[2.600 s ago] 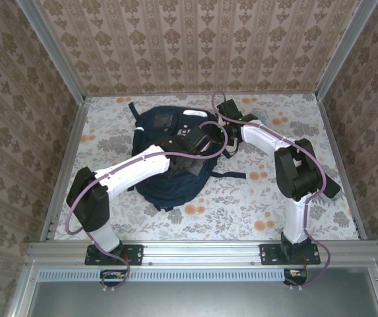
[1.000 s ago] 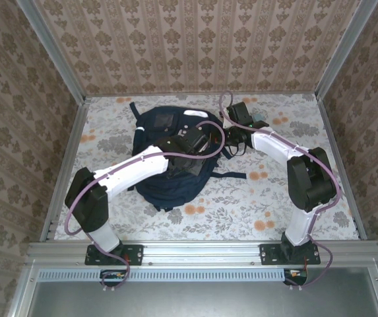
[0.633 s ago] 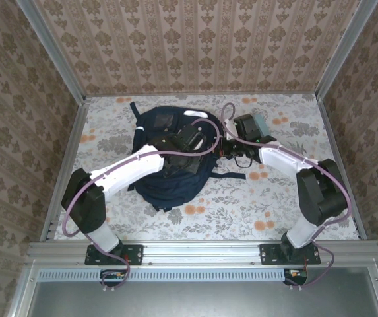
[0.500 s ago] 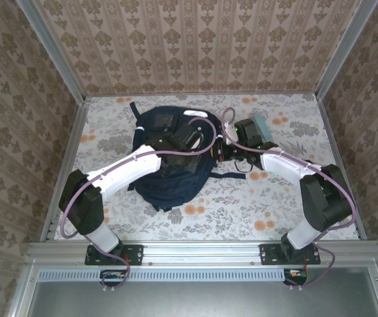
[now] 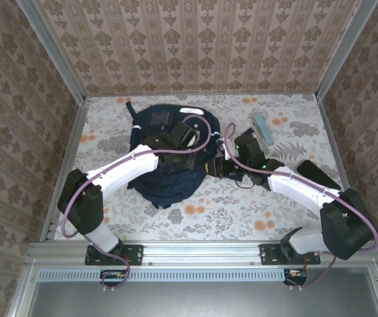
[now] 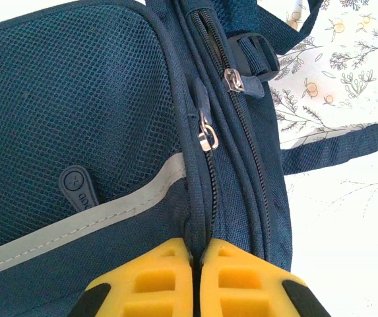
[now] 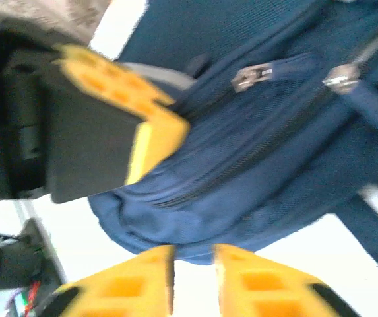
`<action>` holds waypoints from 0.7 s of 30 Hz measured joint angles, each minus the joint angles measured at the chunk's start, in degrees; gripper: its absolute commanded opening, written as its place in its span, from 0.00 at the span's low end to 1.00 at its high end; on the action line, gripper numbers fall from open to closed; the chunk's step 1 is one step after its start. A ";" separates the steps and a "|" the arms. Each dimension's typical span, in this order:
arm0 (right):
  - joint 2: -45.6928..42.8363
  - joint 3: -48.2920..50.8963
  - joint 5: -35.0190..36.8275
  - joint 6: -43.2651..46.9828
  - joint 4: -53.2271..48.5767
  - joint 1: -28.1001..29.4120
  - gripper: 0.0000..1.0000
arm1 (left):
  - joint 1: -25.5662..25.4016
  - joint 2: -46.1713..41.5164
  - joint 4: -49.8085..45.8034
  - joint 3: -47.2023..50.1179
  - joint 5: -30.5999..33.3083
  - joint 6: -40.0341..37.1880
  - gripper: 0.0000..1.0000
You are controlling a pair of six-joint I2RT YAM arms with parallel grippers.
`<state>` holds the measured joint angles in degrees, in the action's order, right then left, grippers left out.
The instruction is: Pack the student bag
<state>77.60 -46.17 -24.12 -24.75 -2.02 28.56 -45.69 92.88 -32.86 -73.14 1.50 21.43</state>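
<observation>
Top external: we see floral tabletop [image 5: 195,221] & damask-paper walls [image 5: 195,46]. Student bag [image 5: 175,186] logo tab [image 6: 78,188] illegible. Left jaws pinch its seam; right jaws slightly apart.

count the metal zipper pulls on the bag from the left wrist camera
2. One pull hangs beside the mesh pocket; the other pull sits on the next zipper, near the buckle. Others on the bag may be hidden.

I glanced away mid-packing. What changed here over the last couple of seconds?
The right gripper swung from the far right corner of the student bag nearward along its right side; its fingers now stand slightly apart. The bag bunched slightly leftward. The left gripper stayed shut on its zipper seam.
</observation>
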 measured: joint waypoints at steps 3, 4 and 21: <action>1.81 -3.15 4.81 -0.74 -4.61 -2.12 0.55 | 0.04 0.00 0.02 0.04 -0.22 0.00 0.00; 3.10 -4.66 5.97 -0.61 -5.73 -2.71 0.55 | 0.04 -0.07 0.17 0.24 -0.28 0.00 0.00; 23.45 -23.45 -7.54 26.64 -16.28 -3.82 0.39 | 0.52 -5.51 1.33 4.09 -0.22 -1.77 0.00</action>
<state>101.06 -69.63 -31.66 1.89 -18.31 24.73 -45.17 87.37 -31.53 -69.06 1.28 19.66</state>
